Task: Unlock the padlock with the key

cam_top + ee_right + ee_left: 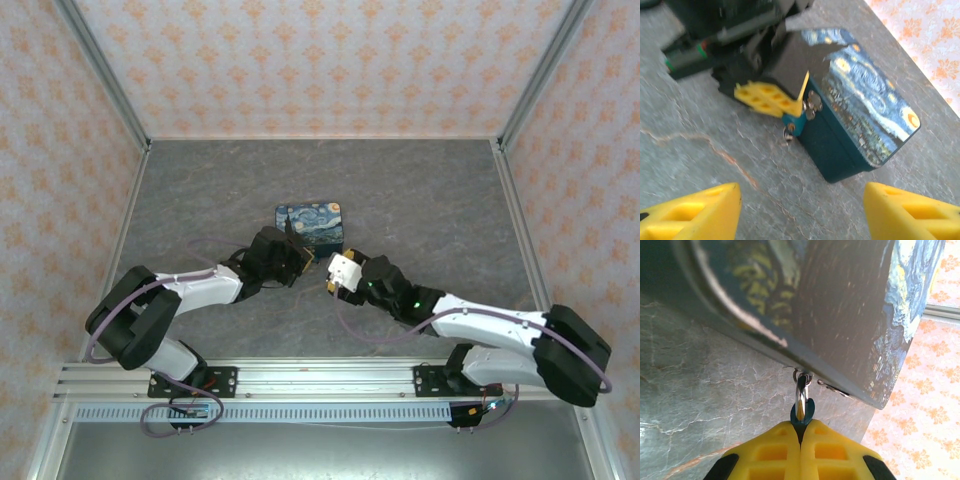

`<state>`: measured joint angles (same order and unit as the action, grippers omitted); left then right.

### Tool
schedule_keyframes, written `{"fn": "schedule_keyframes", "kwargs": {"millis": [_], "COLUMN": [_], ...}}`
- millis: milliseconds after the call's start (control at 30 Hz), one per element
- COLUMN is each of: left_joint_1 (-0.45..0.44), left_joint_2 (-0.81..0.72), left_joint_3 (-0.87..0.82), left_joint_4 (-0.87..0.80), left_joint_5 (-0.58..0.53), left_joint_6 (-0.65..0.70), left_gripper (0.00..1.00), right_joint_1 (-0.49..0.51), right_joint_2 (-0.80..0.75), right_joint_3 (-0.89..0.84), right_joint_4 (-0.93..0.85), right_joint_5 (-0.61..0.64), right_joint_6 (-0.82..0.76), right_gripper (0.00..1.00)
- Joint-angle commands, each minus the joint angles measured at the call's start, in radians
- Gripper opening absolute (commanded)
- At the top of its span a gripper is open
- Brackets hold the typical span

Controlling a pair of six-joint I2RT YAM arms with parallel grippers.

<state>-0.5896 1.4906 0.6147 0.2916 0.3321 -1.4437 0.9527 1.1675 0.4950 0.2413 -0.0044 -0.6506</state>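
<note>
- Padlock (802, 415) is sitting in the left wrist view, pinched between the yellow fingertips of the left gripper (801, 427), whose jaws are pressing together on its teal body.
- Its metal shackle (801, 390) is reaching up to the lower edge of the painted box (850, 305), which is resting on the grey table (700, 400).
- In the right wrist view the padlock is hanging at the front side of the box, with the left gripper clamping it from the left.
- What may be the key (788, 134), a blurred silvery speck, is dangling just below the padlock.
- The right gripper (800, 200) is hovering near, its jaws spread wide and gripping nothing.
- In the top view both grippers are meeting just in front of the box, near the middle of the table.
</note>
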Motion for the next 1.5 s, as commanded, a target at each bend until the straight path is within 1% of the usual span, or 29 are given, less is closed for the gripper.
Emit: {"fn": "schedule_keyframes", "kwargs": {"millis": [0,267,467,567,933,1467], "left_joint_1": [-0.007,-0.006,-0.007,-0.007,-0.007,-0.007], "left_joint_2": [-0.038,-0.035,-0.038,-0.038,-0.039,-0.041], "left_joint_3": [0.036,0.043,0.040,0.042,0.039,0.034], "left_joint_4": [-0.004,-0.015,-0.018,-0.019,-0.017,-0.013], "left_joint_5": [-0.007,-0.005,-0.005,-0.005,0.000,0.004], "left_joint_6": [-0.014,-0.014,-0.015,-0.015,-0.017,-0.023], "left_gripper": [0.00,0.00,0.00,0.00,0.00,0.00], "right_joint_1": [0.009,0.010,0.011,0.011,0.009,0.010], "right_joint_2": [0.068,0.227,0.314,0.347,0.422,0.453], "right_joint_3": [-0.027,-0.025,0.008,0.025,0.072,0.106], "right_joint_4": [0.161,0.350,0.378,0.393,0.413,0.403], "right_joint_5": [0.081,0.103,0.082,0.081,0.079,0.084], "right_joint_6": [-0.090,-0.069,-0.052,-0.042,-0.005,0.031], "right_gripper": [0.65,0.64,0.62,0.59,0.42,0.15]}}
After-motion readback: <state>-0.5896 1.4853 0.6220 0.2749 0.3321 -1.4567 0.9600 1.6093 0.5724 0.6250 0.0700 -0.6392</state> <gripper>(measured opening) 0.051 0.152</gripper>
